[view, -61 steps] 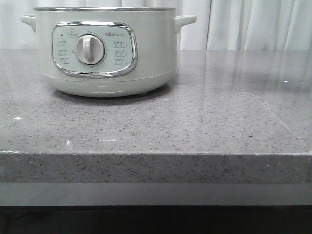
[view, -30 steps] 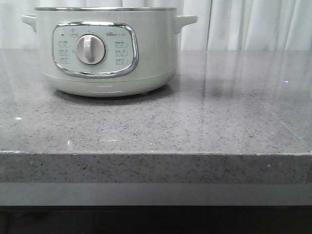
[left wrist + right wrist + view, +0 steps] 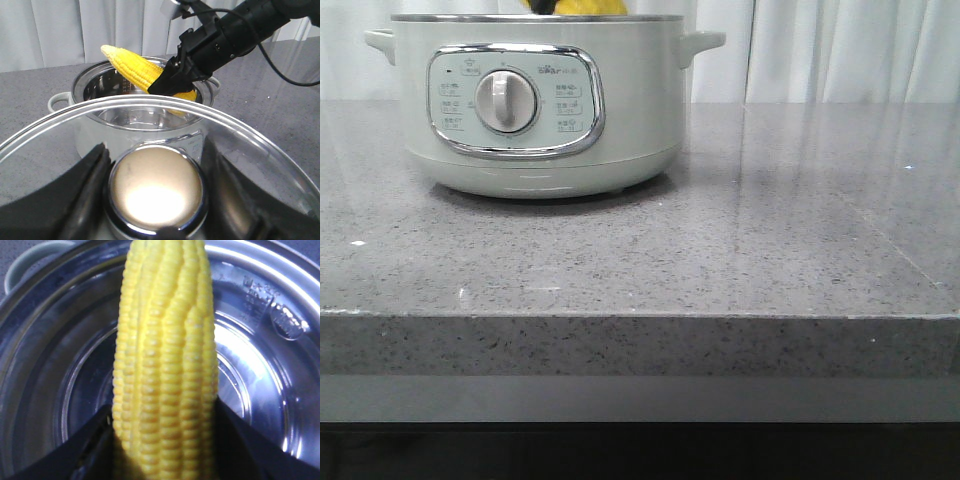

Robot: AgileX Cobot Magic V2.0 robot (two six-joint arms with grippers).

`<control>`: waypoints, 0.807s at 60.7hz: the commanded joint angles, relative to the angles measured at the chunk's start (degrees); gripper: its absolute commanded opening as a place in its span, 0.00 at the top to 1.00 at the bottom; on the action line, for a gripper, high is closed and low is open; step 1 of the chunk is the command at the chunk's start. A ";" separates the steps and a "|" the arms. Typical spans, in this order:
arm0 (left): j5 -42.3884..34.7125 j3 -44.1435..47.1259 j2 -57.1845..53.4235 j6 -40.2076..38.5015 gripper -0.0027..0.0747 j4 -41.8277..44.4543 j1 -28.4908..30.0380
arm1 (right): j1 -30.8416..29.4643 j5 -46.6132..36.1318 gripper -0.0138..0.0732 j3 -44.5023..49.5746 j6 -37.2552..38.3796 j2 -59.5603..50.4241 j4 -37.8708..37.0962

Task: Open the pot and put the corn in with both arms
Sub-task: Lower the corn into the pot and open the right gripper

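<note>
Front view shows only a yellow tip of the corn (image 3: 575, 7) above the pot (image 3: 535, 105); wrist views show the right gripper (image 3: 172, 82) clamped on it over the open pot, and the left gripper (image 3: 155, 187) clamped on the lid (image 3: 150, 150) knob; grey stone counter (image 3: 720, 260), white curtains (image 3: 840, 50).

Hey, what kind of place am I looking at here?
Probably a kitchen-style counter, perhaps a staged test setup: a speckled grey stone countertop, a mint-green electric cooker standing on it, and pale curtains behind.

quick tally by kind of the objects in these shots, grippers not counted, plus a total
pot: 1
corn: 1
glass lid: 1
Total: 3
</note>
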 commanded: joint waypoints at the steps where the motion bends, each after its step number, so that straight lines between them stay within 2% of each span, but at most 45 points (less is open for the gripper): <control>1: -8.95 -2.28 -0.06 -0.09 0.70 -0.54 -0.34 | 0.00 -2.43 0.48 -2.57 -0.73 -2.68 0.28; 24: -8.95 -2.28 -0.06 -0.09 0.70 -0.54 -0.34 | 0.00 -0.88 0.47 -2.57 -0.73 -2.18 -0.27; 37: -8.95 -2.28 -0.06 -0.09 0.70 -0.54 -0.34 | 0.00 -0.22 0.25 -2.57 -0.73 -2.13 -0.29; 49: -8.95 -2.28 -0.06 -0.09 0.70 -0.54 -0.34 | 0.00 -0.78 0.23 -2.80 -0.67 -2.13 -0.29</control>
